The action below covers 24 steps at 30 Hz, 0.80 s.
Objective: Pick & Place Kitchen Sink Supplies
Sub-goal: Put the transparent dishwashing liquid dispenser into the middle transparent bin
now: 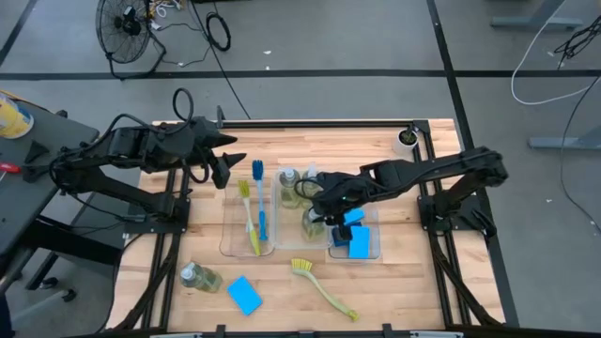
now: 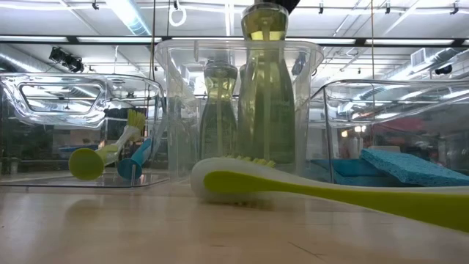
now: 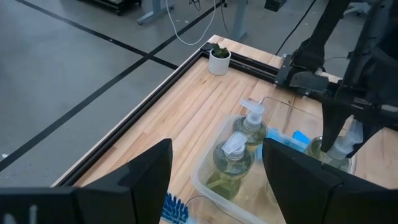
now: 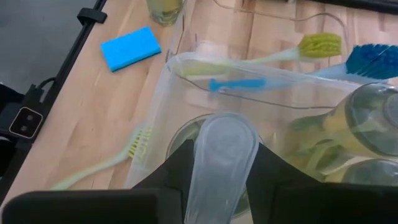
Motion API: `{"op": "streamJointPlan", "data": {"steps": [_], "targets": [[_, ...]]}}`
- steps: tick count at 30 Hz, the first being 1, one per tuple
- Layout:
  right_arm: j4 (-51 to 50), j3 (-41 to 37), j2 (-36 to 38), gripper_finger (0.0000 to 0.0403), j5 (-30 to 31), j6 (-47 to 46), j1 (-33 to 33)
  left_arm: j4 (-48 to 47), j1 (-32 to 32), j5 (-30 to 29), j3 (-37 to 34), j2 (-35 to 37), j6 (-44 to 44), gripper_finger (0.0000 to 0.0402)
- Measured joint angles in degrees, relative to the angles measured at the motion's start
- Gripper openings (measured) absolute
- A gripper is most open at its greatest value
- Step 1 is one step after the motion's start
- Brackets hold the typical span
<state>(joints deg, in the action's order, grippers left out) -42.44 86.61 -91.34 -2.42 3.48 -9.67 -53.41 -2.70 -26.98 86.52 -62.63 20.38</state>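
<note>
Near front edge of light wooden bench: clear pump bottle of yellow-green soap standing upright toward front-left corner, loose blue rectangular sponge just beside it, yellow-green long-handled dish brush lying flat nearer middle of front edge. Mid-bench, three clear plastic compartment trays side by side. Left tray: one yellow-green brush and one blue long-handled brush lying inside. Right tray: stacked blue sponges. Middle tray: two clear soap bottles standing upright at its far end. Right gripper over middle tray, fingers partly closed on pump head of a third clear soap bottle, bottle upright, at near end of that tray. Left gripper hovering above bench left of trays, near left edge, fingers spread wide, holding nothing. Far-right corner: small white round cup.
</note>
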Motion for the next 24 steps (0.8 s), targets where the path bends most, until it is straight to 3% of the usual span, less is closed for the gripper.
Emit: {"op": "streamJointPlan", "data": {"steps": [11,18,24], "targets": [[0.0,0.0,-1.82,0.0098,-0.18,-1.52,0.02,0.02,-0.01,0.0,0.0,0.0,0.01,0.0252],[0.26,0.11,-1.57,0.0169,-0.04,-2.62,-0.02,0.01,-0.02,0.02,0.0,0.0,-0.04,0.0252],[-0.2,0.09,-1.63,0.0206,-0.09,-3.49,-0.02,0.02,-0.02,0.02,0.0,0.0,-0.06,0.0252]]}}
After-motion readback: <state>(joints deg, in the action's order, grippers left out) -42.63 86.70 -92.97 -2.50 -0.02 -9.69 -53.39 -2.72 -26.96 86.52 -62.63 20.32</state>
